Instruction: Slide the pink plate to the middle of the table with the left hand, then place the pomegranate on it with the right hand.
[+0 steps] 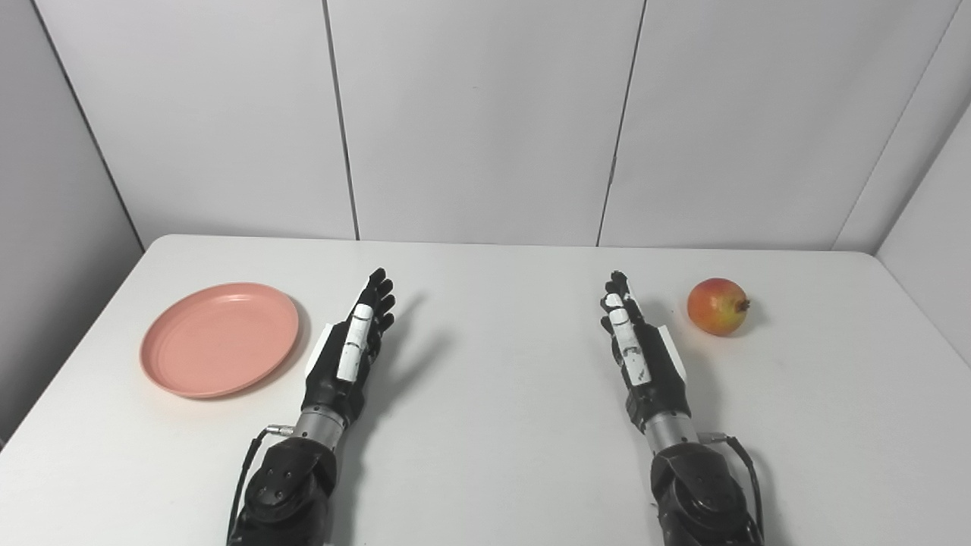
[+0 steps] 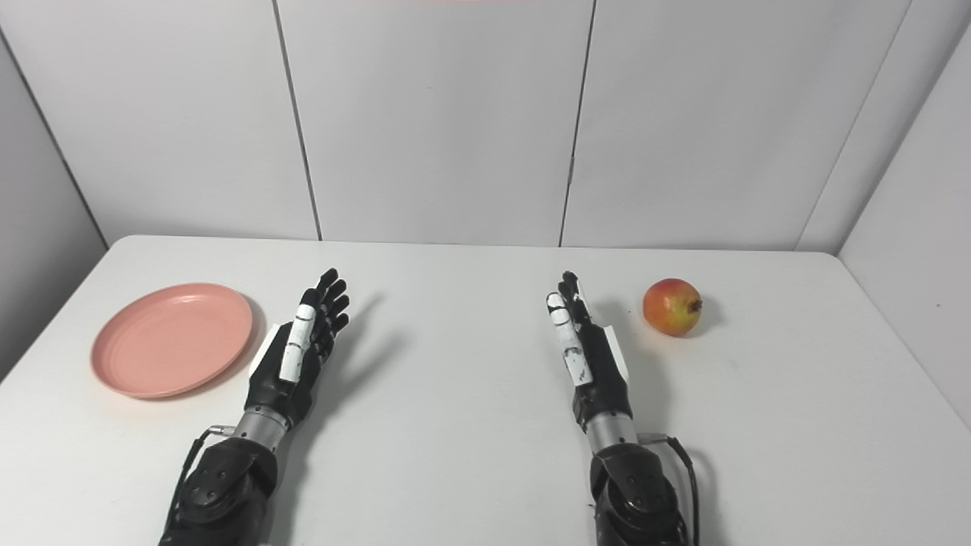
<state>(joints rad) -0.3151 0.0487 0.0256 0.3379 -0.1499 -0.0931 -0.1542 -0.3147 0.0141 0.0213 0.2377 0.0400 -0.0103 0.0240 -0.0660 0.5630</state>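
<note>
So here's where I'm at: both my arms come in from the bottom edge and sit over the white table (image 1: 493,425), neither one holding anything. My left hand (image 1: 350,350) is stretched out flat-ish, edge up, fingers (image 1: 377,292) straight and pointing toward the far wall, not clenched at all. It's just beside the pink plate (image 1: 219,339), on the plate's right, with a thin strip of bare table between them, so not touching as far as I can see. The plate itself is way over on the left side of the table, lying flat with nothing on it. My right hand (image 2: 586,350) is the same deal, released with fingers extended forward and slightly leaned toward the left, nothing in its grasp. The pomegranate (image 2: 672,306) sits on the table off to the right of that hand, a bit further back than the palm, roughly level with the fingertips, near but clearly apart from it. It's reddish-yellow with its little crown end pointing right. Plate and pomegranate are well apart, on opposite sides, with both my hands between them. Grey panel walls (image 1: 485,114) behind the table.
</note>
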